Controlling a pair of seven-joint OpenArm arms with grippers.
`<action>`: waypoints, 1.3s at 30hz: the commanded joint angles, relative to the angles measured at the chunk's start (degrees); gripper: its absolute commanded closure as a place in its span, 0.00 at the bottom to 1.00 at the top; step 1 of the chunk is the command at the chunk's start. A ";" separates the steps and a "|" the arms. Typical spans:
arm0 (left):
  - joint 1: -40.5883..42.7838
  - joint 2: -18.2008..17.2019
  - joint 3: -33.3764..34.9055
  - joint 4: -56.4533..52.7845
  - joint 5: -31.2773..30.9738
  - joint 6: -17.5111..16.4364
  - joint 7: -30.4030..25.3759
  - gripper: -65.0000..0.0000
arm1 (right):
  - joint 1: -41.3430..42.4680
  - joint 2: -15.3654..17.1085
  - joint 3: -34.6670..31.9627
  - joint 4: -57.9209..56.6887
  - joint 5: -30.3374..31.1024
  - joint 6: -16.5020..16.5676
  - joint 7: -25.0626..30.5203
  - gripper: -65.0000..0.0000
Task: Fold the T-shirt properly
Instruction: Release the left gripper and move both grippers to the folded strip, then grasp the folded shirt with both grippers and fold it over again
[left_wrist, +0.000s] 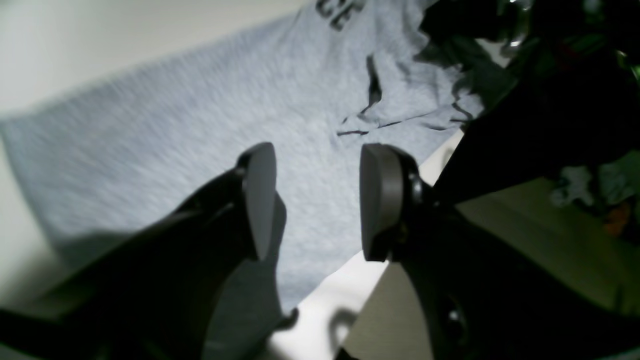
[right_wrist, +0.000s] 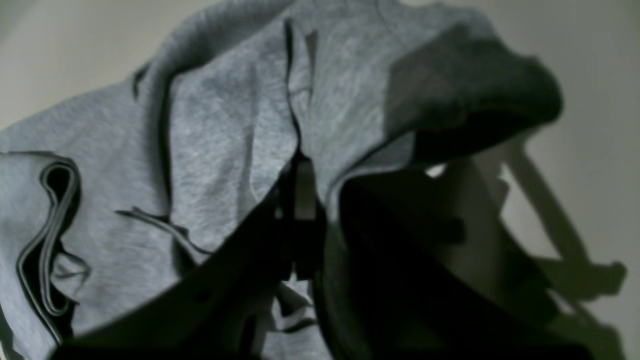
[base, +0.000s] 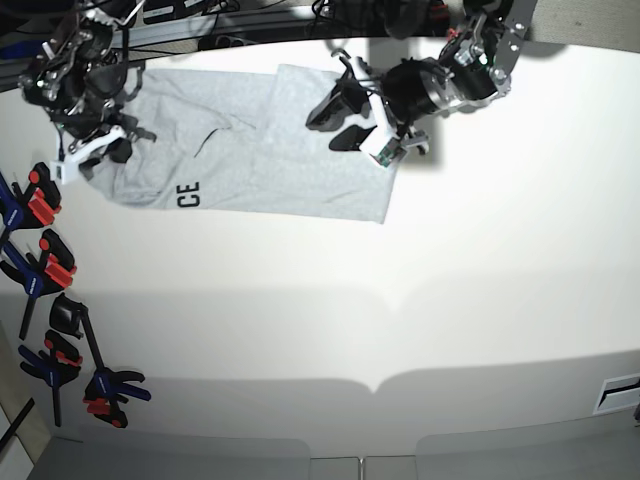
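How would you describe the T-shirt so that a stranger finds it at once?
On the white table, look along the far edge, between the two robot arms. The T-shirt lies there bunched up at one end, the only light grey cloth, with black letters "CE" near its front edge.

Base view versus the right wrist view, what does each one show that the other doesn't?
Only the base view shows the whole T-shirt lying on the white table, its black CE lettering, the open left gripper over it, and clamps along the edge. Only the right wrist view shows the right gripper pinched shut on a bunched fold, with layered hems nearby. Both show grey shirt fabric on the table.
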 joint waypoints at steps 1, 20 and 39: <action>-0.26 -0.04 -0.07 0.85 1.68 0.02 -1.20 0.61 | 0.96 1.01 0.22 1.97 1.55 -0.48 0.57 1.00; -2.49 2.60 11.80 -18.21 19.65 10.84 -6.58 0.61 | 1.09 -16.61 0.13 32.57 15.30 -1.97 -9.79 1.00; -10.82 10.32 15.19 -18.93 19.65 10.84 -2.34 0.61 | 0.90 -22.49 -26.05 32.50 0.76 -2.93 -7.21 1.00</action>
